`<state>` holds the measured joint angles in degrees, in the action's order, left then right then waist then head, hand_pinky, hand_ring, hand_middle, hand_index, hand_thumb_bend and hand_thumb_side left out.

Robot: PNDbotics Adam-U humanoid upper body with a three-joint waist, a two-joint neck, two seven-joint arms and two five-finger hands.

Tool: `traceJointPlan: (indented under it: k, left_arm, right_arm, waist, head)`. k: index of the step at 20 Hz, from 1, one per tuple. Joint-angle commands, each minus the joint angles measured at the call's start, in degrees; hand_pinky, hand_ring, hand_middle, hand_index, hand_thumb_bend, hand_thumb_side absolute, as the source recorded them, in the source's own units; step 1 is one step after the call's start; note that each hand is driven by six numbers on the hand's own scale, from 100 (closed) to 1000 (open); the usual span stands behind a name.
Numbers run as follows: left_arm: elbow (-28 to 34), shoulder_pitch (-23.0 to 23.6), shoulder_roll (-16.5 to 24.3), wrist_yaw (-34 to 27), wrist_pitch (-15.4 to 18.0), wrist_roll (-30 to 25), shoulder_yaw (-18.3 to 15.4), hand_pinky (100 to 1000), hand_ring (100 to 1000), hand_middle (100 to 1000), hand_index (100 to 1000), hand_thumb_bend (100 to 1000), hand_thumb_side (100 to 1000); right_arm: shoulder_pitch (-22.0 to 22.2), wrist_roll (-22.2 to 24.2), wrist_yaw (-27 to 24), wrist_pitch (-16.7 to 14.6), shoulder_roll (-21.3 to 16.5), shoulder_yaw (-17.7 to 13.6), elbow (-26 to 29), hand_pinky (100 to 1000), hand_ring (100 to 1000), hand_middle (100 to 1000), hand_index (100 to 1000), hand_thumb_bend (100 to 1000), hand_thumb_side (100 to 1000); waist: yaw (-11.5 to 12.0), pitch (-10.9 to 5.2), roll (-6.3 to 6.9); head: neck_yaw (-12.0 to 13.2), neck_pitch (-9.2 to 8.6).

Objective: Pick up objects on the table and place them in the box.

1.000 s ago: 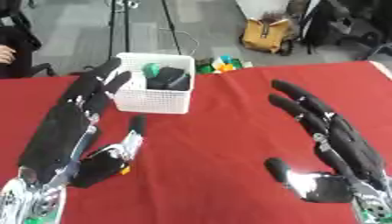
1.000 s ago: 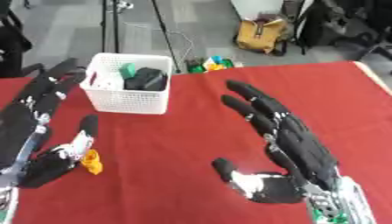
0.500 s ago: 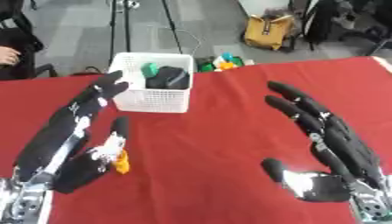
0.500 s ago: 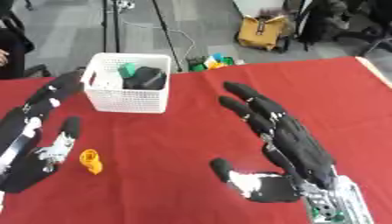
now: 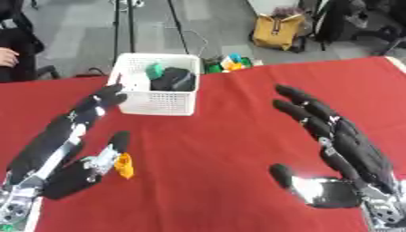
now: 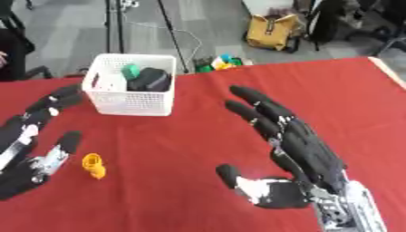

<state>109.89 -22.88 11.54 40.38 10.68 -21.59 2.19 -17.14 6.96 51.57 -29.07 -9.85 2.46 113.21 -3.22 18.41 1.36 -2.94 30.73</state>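
The right hand (image 6: 305,156) lies at the near right of the red table (image 5: 230,118), fingers straight and spread, pointing far and a little left, thumb out to the left; it holds nothing. The left hand (image 5: 67,149) lies along the near left edge, also flat and open with nothing in it, its fingertips reaching up to the near left corner of the white box (image 5: 157,84) and its thumb angled toward the right.

Between the two hands the red cloth is bare, a wide open stretch running from the near edge up to the far edge of the table. The box stands at the far left, close to the table's far edge, with a black thing (image 5: 174,79) and a green thing (image 5: 155,70) inside.

A small orange object (image 6: 94,164) lies on the cloth near the left side, its long axis running roughly near to far. It sits just to the right of the left thumb, well apart from the right hand, and nearer than the box.
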Motion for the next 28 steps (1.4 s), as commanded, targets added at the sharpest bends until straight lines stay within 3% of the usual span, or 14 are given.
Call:
traceJointPlan:
  k: [1,4,17,20,28]
  left_arm:
    - [0.1,-0.4,1.6,0.9,0.0,-1.0,-0.4,1000,1000,1000,1000,167,1000]
    - [-1.1,-0.3,1.6,0.6,-0.4,-2.2,-0.4,1000,1000,1000,1000,100,995]
    - [-4.2,0.0,1.9,1.5,-0.7,-8.0,0.1,1000,1000,1000,1000,100,1000]
    - [-4.8,0.2,1.9,1.1,-0.9,-8.2,0.2,1000,1000,1000,1000,153,1000]
    - [-6.1,0.3,2.5,3.5,-0.5,-7.5,0.0,1000,1000,1000,1000,145,1000]
  right_arm:
    - [-0.4,0.4,-0.5,-0.2,-0.8,-0.3,1.4,888,1000,1000,991,427,1000]
    - [-0.3,0.5,-0.5,-0.3,-0.7,-0.3,1.4,886,1000,1000,988,430,1000]
    - [-0.1,0.7,-0.3,-0.3,-0.5,-0.2,1.4,877,1000,1000,974,416,1000]
    - [0.0,0.9,-0.3,-0.3,-0.4,-0.2,1.4,872,1000,1000,970,416,1000]
    - [0.1,1.6,-0.2,-0.3,-0.1,-0.2,1.4,867,1000,1000,966,416,1000]
  waist:
    - [-0.1,-1.21,-0.01]
    - [-0.1,-1.16,-0.04]
    - [-0.1,-0.95,-0.20]
    - [-0.2,-0.93,-0.20]
    - [-0.2,-0.83,-0.16]
  head:
    - [-0.2,0.41]
    - [-0.1,0.40]
    - [-0.2,0.57]
    - [-0.2,0.65]
    - [-0.2,0.62]
